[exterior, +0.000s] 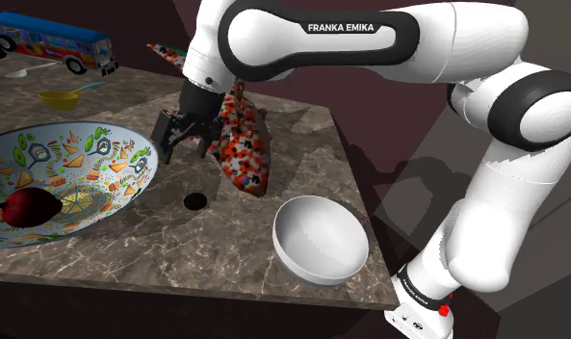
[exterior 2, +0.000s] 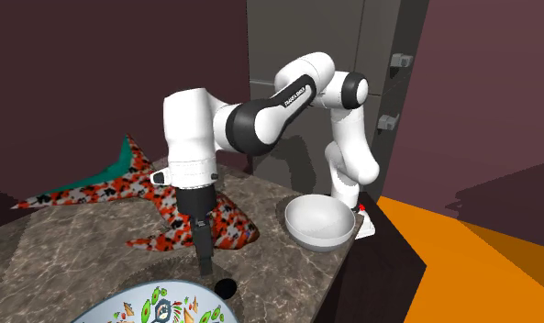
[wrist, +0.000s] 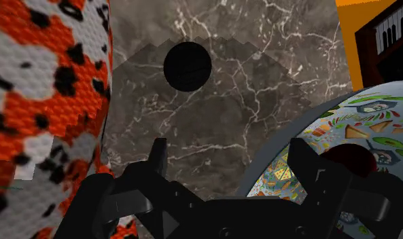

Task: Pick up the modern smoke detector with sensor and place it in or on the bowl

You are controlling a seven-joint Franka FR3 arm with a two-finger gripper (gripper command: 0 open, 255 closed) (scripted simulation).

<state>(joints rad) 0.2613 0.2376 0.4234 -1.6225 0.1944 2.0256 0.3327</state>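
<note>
The smoke detector [exterior: 194, 200] is a small flat black disc lying on the dark marble counter [exterior: 206, 246]; I also see the disc [exterior 2: 226, 285] near the counter's front edge in the second exterior view. My gripper [exterior: 185, 144] hangs open just above and behind it, with nothing between the fingers. In the wrist view the disc [wrist: 187, 66] lies ahead of the gripper [wrist: 227, 153], clear of both fingertips. A plain white bowl [exterior: 321, 238] sits empty at the counter's corner near the stand, seen again [exterior 2: 320, 222] to the second exterior view's right.
A toy fish [exterior: 243, 144] patterned orange, black and white lies right beside the gripper. A large patterned bowl [exterior: 110, 154] holding a dark red object [exterior: 28, 205] is at the shoulder view's left. Farther back are a yellow scoop [exterior: 60, 97] and a toy bus [exterior: 52, 40].
</note>
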